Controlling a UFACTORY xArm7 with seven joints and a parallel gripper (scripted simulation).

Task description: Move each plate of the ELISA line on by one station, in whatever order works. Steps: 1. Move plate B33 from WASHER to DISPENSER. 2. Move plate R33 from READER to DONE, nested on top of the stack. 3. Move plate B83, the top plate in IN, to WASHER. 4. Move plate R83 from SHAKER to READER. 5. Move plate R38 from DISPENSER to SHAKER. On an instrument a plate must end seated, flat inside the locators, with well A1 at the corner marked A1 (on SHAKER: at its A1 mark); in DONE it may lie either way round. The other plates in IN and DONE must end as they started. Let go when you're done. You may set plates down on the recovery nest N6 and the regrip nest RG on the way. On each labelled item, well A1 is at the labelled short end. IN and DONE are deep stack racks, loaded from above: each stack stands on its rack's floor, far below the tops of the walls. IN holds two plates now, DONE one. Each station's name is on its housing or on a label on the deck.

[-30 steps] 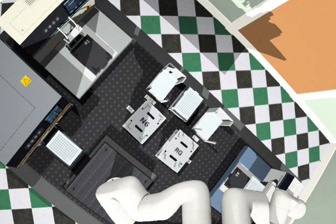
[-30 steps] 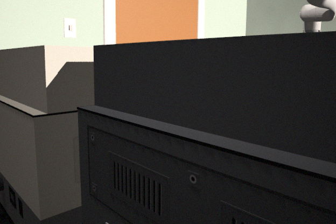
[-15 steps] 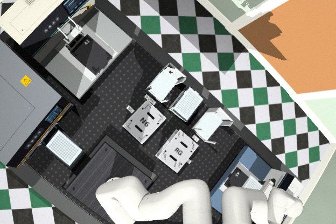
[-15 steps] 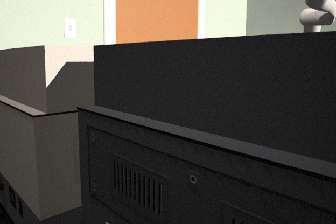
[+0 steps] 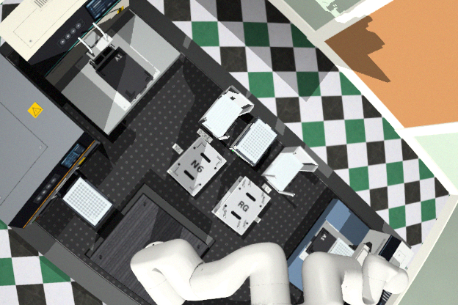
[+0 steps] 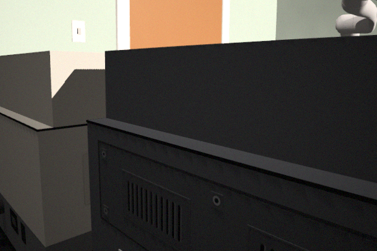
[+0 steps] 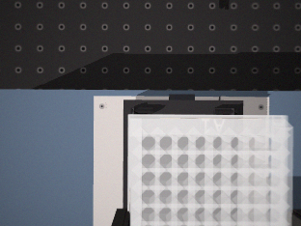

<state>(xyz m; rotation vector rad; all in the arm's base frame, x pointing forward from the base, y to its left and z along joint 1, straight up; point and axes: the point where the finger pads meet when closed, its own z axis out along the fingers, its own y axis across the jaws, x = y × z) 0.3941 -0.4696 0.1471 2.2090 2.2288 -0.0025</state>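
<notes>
Gripper (image 5: 360,253): clenched on a clear well plate (image 7: 207,169) above the blue instrument (image 5: 332,216). Wrist view shows the wells; exterior view shows mostly dark housings (image 6: 243,96).

Three open-lying plates (image 5: 86,201), two nests (image 5: 196,171)

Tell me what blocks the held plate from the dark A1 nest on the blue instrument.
Nothing visible does. The gripper holds the plate just over the blue instrument; the dark nest with its A1 mark shows bare beneath it.
</notes>
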